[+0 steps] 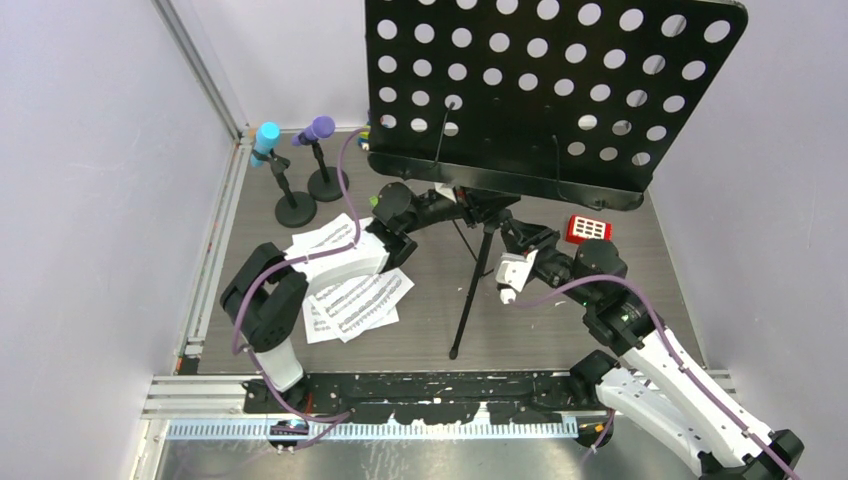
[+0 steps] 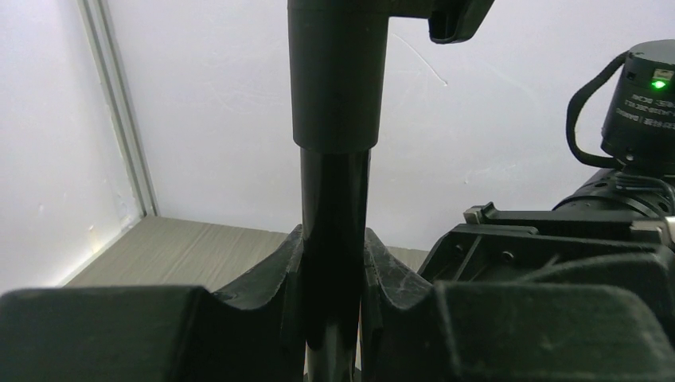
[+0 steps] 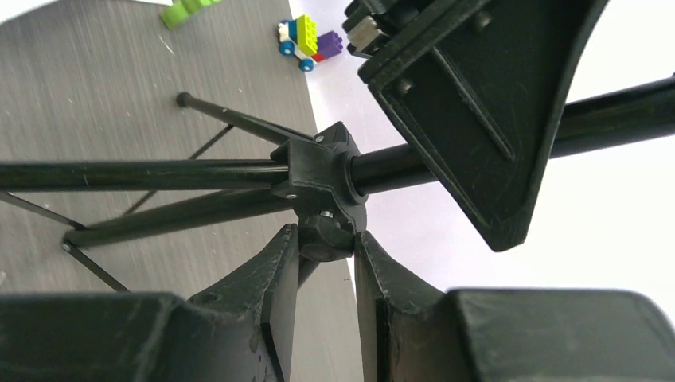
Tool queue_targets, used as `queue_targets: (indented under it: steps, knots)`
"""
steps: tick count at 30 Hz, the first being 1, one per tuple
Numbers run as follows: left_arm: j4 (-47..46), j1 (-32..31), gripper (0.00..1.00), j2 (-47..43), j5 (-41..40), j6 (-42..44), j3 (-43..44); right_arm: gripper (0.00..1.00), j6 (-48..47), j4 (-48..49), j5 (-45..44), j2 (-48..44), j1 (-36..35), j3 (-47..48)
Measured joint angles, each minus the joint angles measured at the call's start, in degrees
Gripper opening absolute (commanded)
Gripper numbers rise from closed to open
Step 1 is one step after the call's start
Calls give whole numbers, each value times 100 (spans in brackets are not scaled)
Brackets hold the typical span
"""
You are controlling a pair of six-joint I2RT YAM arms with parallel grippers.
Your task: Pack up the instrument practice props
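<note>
The music rack [image 1: 555,90] stood upright on its tripod legs near the middle of the worktop [image 1: 560,335]. The left end effector [image 2: 333,274] was clamped on its pole just below the thicker sleeve. The right end effector [image 3: 326,251] pinched the small knob [image 3: 321,237] at the leg collar (fingers touching it on both sides). Sheet-music pages [image 1: 355,300] lay under the left arm. The cyan microphone [image 1: 266,135] and purple microphone [image 1: 319,128] sat in their holders [image 1: 295,208] at the back left corner.

No words or numbers are readable. White sheet-music pages [image 1: 355,295] show notation too small to read; white lettering on the black cylindrical motor housing [image 2: 649,103] is blurred.
</note>
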State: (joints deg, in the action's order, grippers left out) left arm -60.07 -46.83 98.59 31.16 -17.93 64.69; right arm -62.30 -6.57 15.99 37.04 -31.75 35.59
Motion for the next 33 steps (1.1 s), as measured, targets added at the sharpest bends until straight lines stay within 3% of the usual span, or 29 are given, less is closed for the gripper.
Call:
queue_targets:
  steps: [5, 7, 8, 13, 20, 26, 30, 33]
  knots:
    - [22, 22, 0, -13, -2, 15, -4, 3, -643, -179, -463, 79, -332, 90]
    - [26, 48, 0, -39, 2, 7, -28, 17, -684, -184, -492, 125, -374, 120]
    - [31, 66, 0, -63, 4, 0, -48, 25, -669, -166, -481, 136, -382, 122]
    - [9, 155, 0, -212, 92, -74, -212, 96, -76, -122, -162, 42, -391, -15]
    - [-55, 243, 0, -352, 144, -120, -396, 100, 1405, 658, 166, -573, -415, -968]
    - [-83, 245, 0, -358, 149, -120, -417, 100, 3613, 1585, 76, -1554, -415, -1722]
    - [-92, 245, 0, -361, 151, -120, -424, 100, 5967, 1985, -820, -2476, -422, -2059]
    - [-94, 247, 0, -378, 153, -120, -442, 100, 8061, 1300, -2256, -2815, -420, -1805]
